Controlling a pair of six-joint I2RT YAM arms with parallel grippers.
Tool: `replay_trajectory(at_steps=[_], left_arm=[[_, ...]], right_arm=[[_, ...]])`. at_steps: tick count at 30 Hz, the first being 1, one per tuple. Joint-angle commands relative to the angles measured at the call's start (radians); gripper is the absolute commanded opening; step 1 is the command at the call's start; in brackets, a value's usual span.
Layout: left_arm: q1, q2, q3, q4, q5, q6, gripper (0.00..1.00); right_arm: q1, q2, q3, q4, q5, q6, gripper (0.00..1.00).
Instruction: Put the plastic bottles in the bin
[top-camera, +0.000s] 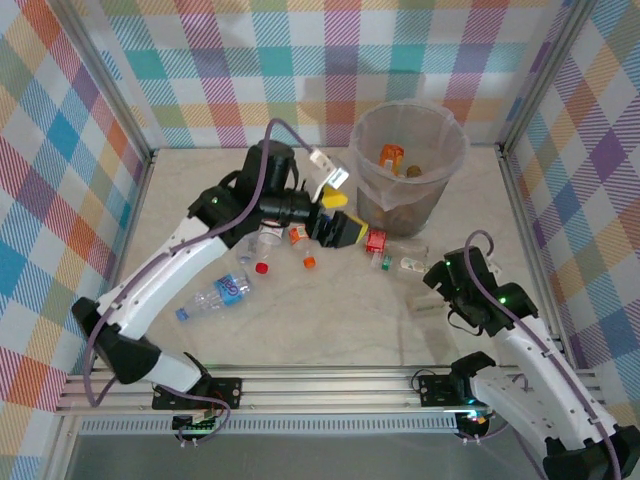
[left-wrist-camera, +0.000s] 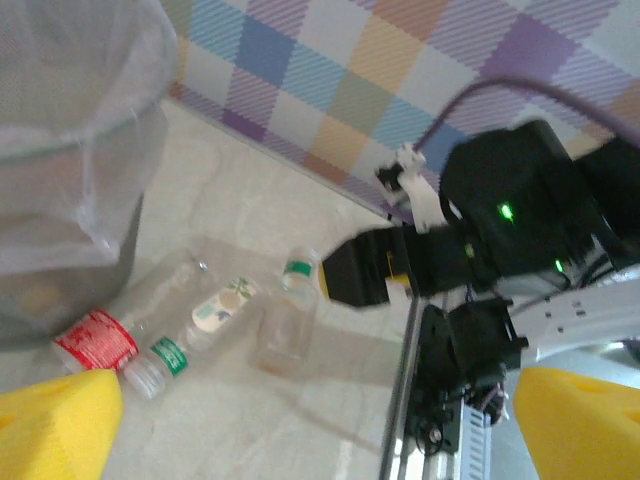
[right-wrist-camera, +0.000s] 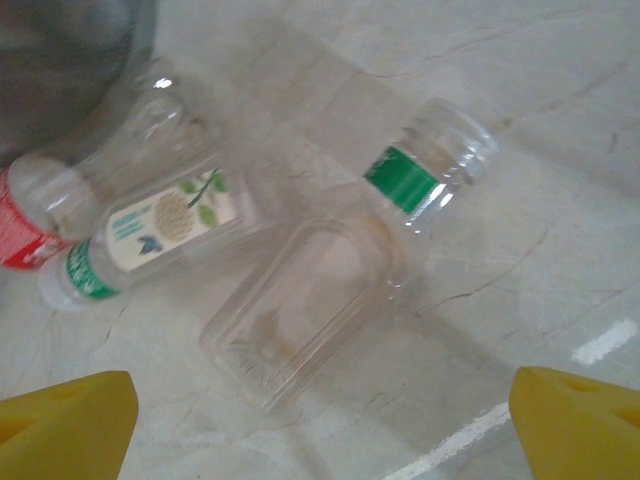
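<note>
Spreading wide, the right gripper (right-wrist-camera: 320, 430) shows its yellow fingertips (right-wrist-camera: 60, 425) in the two bottom corners of the right wrist view, with nothing held between them. It hangs over three plastic bottles (right-wrist-camera: 300, 330) lying on the pale marbled table (right-wrist-camera: 560, 150). At mid-frame is a clear flat-sided bottle (right-wrist-camera: 330, 280) with a green neck band and an open, capless mouth. Touching its left side is a clear leaf-label bottle (right-wrist-camera: 165, 225), with a white printed label and a green band by its cap. At the left edge a red-labelled bottle (right-wrist-camera: 18, 235) runs up toward the bin (right-wrist-camera: 60, 60), whose grey wall darkens the upper left corner. The left gripper (left-wrist-camera: 318, 425) is likewise fully parted and empty, its yellow tips in the bottom corners of the left wrist view. It faces the same three bottles, with the right arm (left-wrist-camera: 520, 220) at the right of the frame. In the top view the bin stands upright at upper centre-right: round, translucent grey, tapering downward, with a clear liner folded over its rim. Inside lie one orange bottle (top-camera: 390, 155) and a small brownish item too blurred to name. At centre, partly under the left arm (top-camera: 180, 260), are what look like two small bottles. One is a clear bottle (top-camera: 268, 240) ending in a red cap; the other is an orange-red bottle (top-camera: 297, 235) ending in an orange cap. The arm makes that count unsure. One blue-labelled bottle (top-camera: 218, 293), clear and longer, lies alone at lower left.
</note>
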Motion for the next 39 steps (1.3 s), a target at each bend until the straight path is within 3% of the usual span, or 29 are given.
replay_trajectory(at_steps=[1, 8, 13, 27, 39], left_arm=[[-0.009, -0.08, -0.097, 0.054, 0.029, 0.044, 1.0], [-0.036, -0.146, -0.222, 0.065, -0.034, 0.088, 1.0], [-0.057, -0.18, -0.277, 0.082, -0.072, 0.099, 1.0], [-0.064, -0.165, -0.28, 0.071, -0.065, 0.107, 1.0], [-0.064, -0.149, -0.275, 0.049, -0.08, 0.122, 1.0]], right_arm=[[-0.059, -0.012, -0.051, 0.041, -0.039, 0.113, 0.93], [-0.188, 0.048, -0.144, 0.188, -0.168, 0.235, 0.91], [-0.223, 0.073, -0.207, 0.323, -0.184, 0.336, 0.88], [-0.242, 0.255, -0.259, 0.488, -0.226, 0.442, 0.9], [-0.243, 0.384, -0.271, 0.603, -0.258, 0.44, 0.84]])
